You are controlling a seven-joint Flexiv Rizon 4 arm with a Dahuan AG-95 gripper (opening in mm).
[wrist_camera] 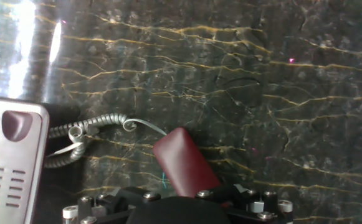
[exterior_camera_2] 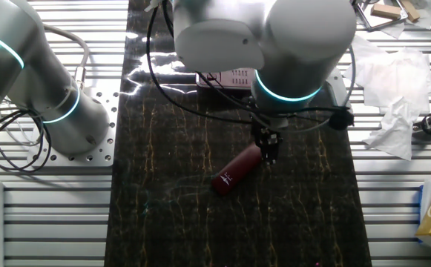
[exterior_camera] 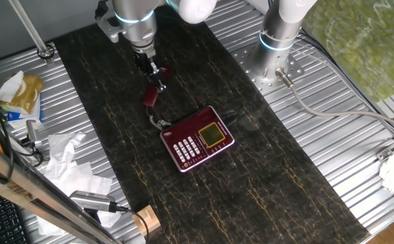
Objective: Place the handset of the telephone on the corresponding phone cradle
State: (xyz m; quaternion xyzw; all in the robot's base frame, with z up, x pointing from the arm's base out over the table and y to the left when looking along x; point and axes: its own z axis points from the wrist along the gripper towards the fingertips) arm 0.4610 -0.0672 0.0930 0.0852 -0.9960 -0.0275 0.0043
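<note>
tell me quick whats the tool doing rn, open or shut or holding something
Tool: open above the dark red handset, which lies beside the telephone, not yet on the cradle.

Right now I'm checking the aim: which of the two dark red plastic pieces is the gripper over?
The narrow dark red plastic handset, lying below the open gripper; the wider red telephone base with white keys lies apart on the table.

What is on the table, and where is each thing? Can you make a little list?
gripper: open, above the handset
handset: dark red, off the phone, lying on the dark mat
telephone: flat on the dark mat, keypad up
phone cradle: empty
cord: curly, runs from phone to handset
</note>
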